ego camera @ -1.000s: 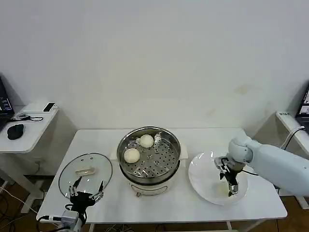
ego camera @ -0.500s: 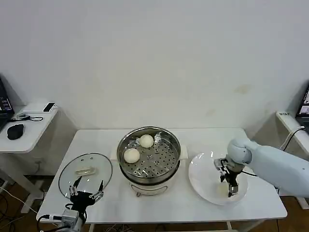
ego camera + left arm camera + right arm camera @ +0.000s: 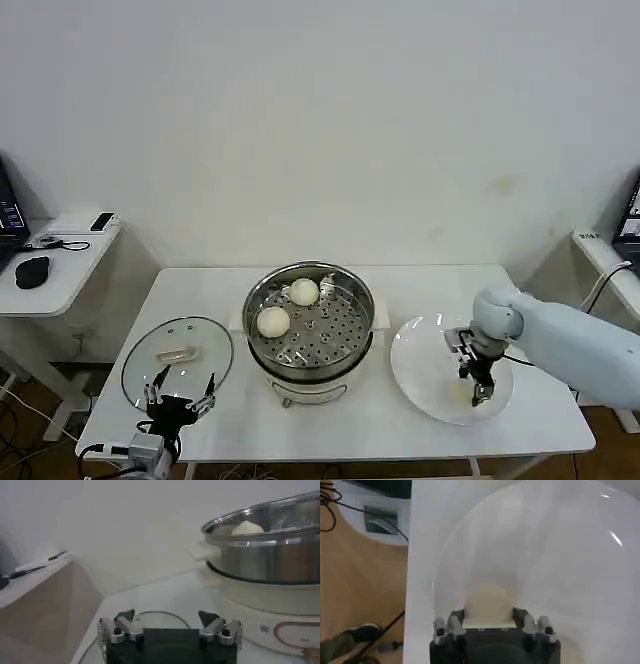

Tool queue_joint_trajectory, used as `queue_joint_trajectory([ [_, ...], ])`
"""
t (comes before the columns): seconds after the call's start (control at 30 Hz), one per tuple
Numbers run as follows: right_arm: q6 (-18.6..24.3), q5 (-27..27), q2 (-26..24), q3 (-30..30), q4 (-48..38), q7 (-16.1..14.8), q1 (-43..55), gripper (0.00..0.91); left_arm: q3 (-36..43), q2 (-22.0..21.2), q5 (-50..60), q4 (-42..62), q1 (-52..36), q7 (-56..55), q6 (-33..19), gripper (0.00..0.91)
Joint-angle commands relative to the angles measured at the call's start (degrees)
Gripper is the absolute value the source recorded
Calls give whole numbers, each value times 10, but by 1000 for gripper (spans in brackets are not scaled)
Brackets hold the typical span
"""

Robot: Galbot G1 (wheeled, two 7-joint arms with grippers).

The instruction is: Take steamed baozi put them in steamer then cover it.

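- Lid (image 3: pixel 177 358) of glass lies flat on the white table (image 3: pixel 400 280) at the far left, well apart from the work. The left gripper (image 3: pixel 177 402) hangs at the table's near edge just beside it, fingers spread wide and empty; in the left wrist view (image 3: pixel 169 626) it faces the pot's side with nothing between its tips. This arm looks parked.
- Steamer (image 3: pixel 310 320) stands in the middle of the table, uncovered. Two steamed baozi (image 3: pixel 272 321) sit on the perforated tray, both toward its left and rear part, so the right half of the tray is bare.
- On the right lies the white plate (image 3: pixel 420 360), just beside the steamer. A third bun (image 3: pixel 487 600) rests on its near part, seen in the right wrist view straight between the fingertips.
- The right gripper (image 3: pixel 478 385) points down over that bun from a bent wrist, the forearm reaching in from the right edge. Its fingers stand apart on either side of the bun, already closed against it.
- Judgement: this is the grasp. It would go best by holding softly so the dough is not dented, then lifting straight before crossing to the bare side of the tray.
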Motion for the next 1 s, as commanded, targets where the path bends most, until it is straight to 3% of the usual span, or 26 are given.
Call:
queue_joint_trajectory([
  [0.03,-1,1,-2,2,2,1,2,625,0,1,0,0,-1,1,0,907],
  [0.47,-5,62,12,-44,16,2,171,625,1,1,0,-3,-5,0,1,907],
  [0.77,12,153,132,0,-50,-14,261,625,0,4,-1,-9,2,0,1,907],
  [1.0,24,161,199,17,-67,-14,273,615,-7,6,-3,-13,11,-3,-2,907],
])
